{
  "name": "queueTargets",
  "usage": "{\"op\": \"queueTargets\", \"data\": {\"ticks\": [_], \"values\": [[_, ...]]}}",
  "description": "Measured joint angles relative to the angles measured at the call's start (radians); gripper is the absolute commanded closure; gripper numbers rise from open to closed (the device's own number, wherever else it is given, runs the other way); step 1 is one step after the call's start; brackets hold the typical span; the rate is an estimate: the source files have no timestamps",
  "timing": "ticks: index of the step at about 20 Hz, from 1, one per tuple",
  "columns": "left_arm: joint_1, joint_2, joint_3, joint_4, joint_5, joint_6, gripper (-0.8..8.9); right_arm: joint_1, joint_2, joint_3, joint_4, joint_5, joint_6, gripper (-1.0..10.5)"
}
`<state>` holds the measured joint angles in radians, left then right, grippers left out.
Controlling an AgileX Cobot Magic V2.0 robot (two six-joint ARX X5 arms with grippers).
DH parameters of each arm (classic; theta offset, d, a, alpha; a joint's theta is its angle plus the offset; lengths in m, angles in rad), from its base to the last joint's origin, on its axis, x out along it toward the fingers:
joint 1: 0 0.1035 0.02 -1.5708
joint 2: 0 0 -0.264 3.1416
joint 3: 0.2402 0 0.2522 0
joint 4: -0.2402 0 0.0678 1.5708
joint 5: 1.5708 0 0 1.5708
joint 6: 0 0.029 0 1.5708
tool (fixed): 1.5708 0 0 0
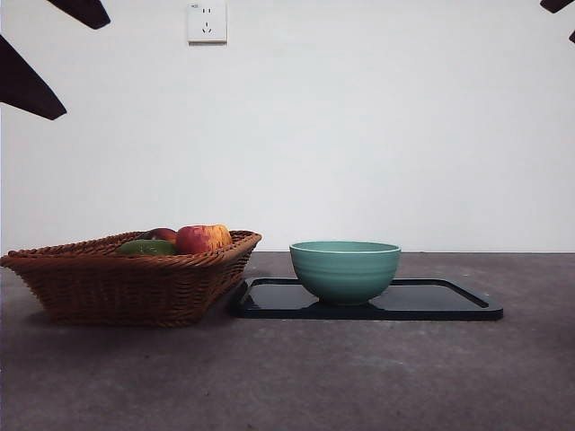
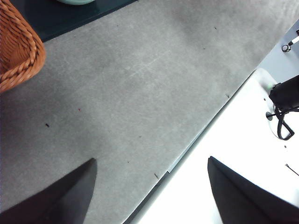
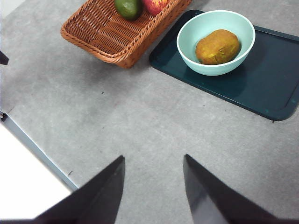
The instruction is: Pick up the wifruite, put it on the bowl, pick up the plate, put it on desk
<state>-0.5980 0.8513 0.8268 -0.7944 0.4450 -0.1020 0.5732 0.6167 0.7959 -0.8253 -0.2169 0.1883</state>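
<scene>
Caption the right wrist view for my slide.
Wifruite in the bowl on a dark tray; basket beside.

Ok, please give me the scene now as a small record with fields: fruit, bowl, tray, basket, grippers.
fruit: the brown fruit lies inside the bowl
bowl: teal bowl stands on the tray
tray: dark tray lies flat on the desk, beside the basket
basket: wicker basket holds a red-yellow apple and a green fruit
grippers: left gripper and right gripper both open, above bare desk, holding nothing
</scene>
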Motion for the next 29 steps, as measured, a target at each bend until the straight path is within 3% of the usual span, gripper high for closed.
{"op": "queueTargets", "data": {"ticks": [12,18,23,29], "values": [[0.000,0.000,0.000,0.000,0.000,-0.001,4.39,0.000,0.005,0.000,0.000,0.000,0.000,7.5],[0.000,0.003,0.013,0.114,-0.002,-0.092,4.39,0.000,0.005,0.000,0.000,0.000,0.000,7.5],[0.000,0.130,0.179,0.184,-0.056,-0.145,4.39,0.000,0.005,0.000,0.000,0.000,0.000,7.5],[-0.016,0.451,0.472,0.183,-0.087,-0.124,4.39,0.000,0.005,0.000,0.000,0.000,0.000,7.5]]}}
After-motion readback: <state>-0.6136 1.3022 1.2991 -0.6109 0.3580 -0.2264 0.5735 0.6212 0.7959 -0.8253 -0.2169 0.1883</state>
